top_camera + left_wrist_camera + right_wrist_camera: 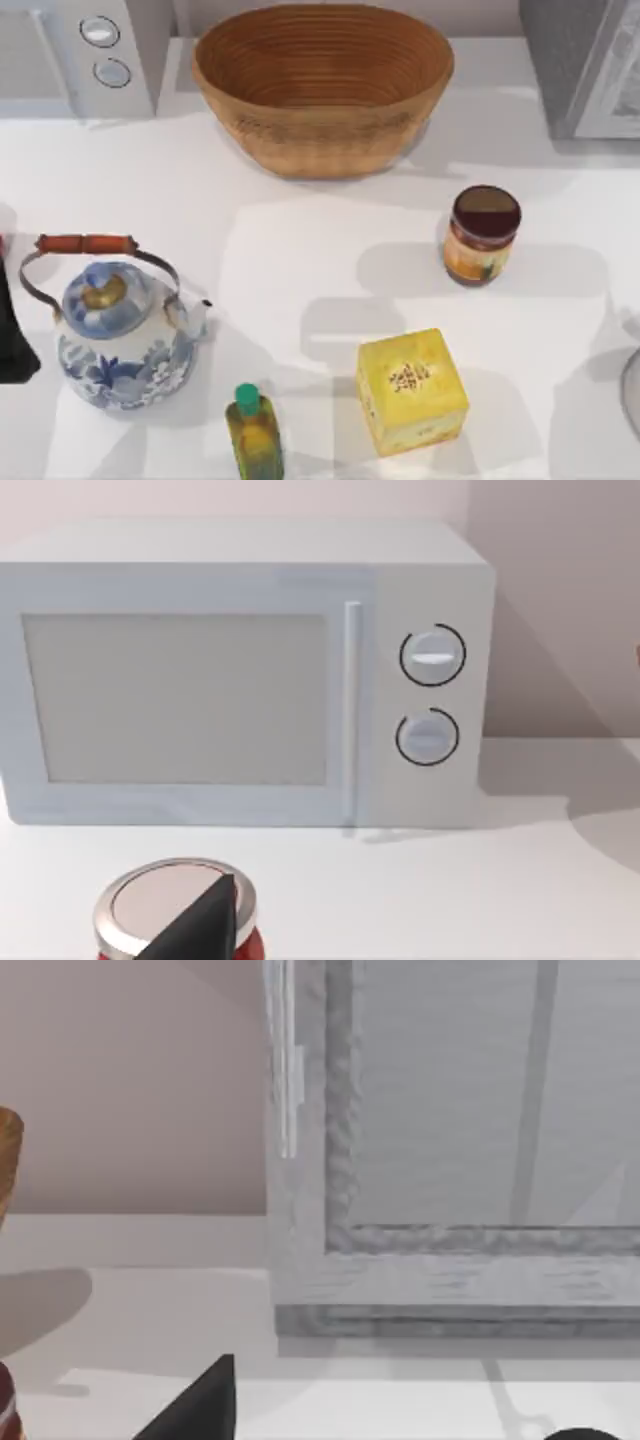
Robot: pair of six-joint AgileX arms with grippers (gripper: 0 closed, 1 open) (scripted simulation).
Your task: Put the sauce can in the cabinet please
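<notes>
top view: sauce can (482, 234) stands free on table (300, 260), right of middle | cabinet (585, 65) far right corner, door looks closed | both arms' jaws: cannot tell | risk: can tips if bumped

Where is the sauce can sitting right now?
In the top view, the small maroon-lidded, orange-labelled sauce can stands upright on the table's right half, between the woven wicker basket and the yellow box, short of the grey cabinet.
</notes>
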